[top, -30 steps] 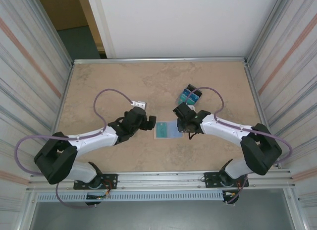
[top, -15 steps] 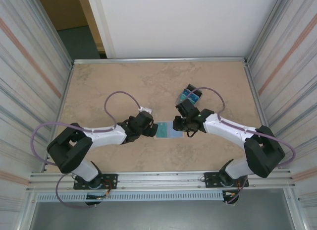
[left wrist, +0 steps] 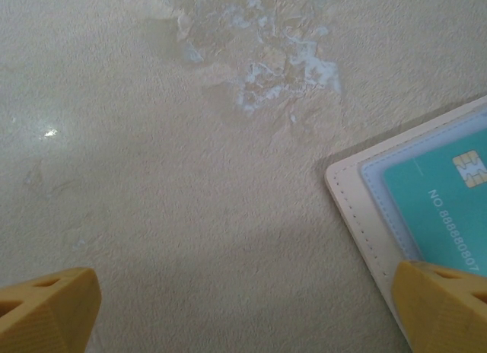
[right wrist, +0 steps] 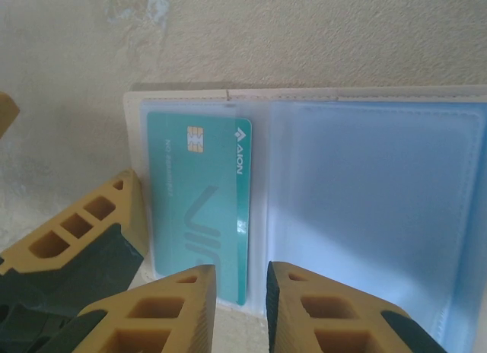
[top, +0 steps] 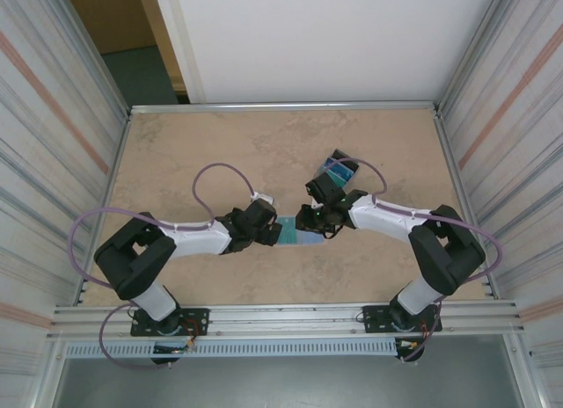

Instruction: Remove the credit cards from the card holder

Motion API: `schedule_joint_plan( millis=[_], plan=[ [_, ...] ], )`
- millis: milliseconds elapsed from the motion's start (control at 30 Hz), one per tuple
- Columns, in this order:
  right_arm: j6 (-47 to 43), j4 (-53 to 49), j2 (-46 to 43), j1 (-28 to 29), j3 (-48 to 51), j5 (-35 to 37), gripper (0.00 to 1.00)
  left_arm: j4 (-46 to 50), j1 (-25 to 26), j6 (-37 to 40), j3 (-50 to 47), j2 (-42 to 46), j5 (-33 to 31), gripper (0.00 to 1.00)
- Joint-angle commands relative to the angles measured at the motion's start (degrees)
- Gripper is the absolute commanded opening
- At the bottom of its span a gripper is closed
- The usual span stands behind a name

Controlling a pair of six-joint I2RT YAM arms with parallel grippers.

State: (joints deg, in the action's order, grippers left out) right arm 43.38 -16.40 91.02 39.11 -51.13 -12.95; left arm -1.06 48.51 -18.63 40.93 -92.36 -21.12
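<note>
The right gripper (right wrist: pixel 241 296) has its two yellow fingers (right wrist: pixel 319 307) drawn nearly together with a slim gap between them. The near short edge of a teal card (right wrist: pixel 202 208) runs into that gap, one corner showing between the tips. Whether the pads clamp the card or only rest at its edge cannot be told. Ahead of these fingers the card lies flat in a pocket of the holder (right wrist: pixel 380 208), chip and lettering up, filling the panel on one side of the fold. The pale blue panel ahead of the other tip lies bare. The holder is spread open on the table (right wrist: pixel 342 41). Off to the card's side of the right fingers, a yellow finger of the left gripper (left wrist: pixel 243 311) stands against the holder's outer edge. That gripper is spread wide, its fingertips (left wrist: pixel 46 311) far apart: one hangs over bare table, the other sits over the holder's pale rim, just beside the card's long edge. Between the two tips lies mottled beige tabletop. Seen from above, the two grippers meet over the holder from opposite ends. Beyond the right gripper, away from the arm bases, a clear tray (top: pixel 339 169) of blue and teal cards sits apart from the holder.
</note>
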Motion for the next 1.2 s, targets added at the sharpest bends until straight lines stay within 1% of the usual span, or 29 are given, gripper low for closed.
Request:
schedule_joint_plan(
  millis=[0, 267, 667, 800, 1167],
  plan=[
    [2.2, 2.9, 1.6, -0.8, -1.3, -4.0, 0.24, 2.1, 0.4, 0.8, 1.0, -1.3, -2.1, 0.99],
    [4.6, 8.0, 3.9, -2.8, 0.7, -8.7, 0.21, 3.5, 0.6, 0.9, 1.1, -2.4, -2.8, 0.99],
    [5.5, 10.3, 7.0, -4.1, 2.4, -10.0, 0.16, 4.6, 0.8, 1.1, 1.9, -3.4, -2.8, 0.99],
    [5.8, 10.7, 7.7, -4.5, 3.2, -9.5, 0.16, 4.9, 0.8, 0.8, 1.9, -3.5, -3.0, 0.99],
    [6.8, 14.7, 8.6, -5.2, 5.0, -12.3, 0.14, 5.5, 0.8, 0.5, 2.1, -3.8, -2.7, 0.99]
  ],
)
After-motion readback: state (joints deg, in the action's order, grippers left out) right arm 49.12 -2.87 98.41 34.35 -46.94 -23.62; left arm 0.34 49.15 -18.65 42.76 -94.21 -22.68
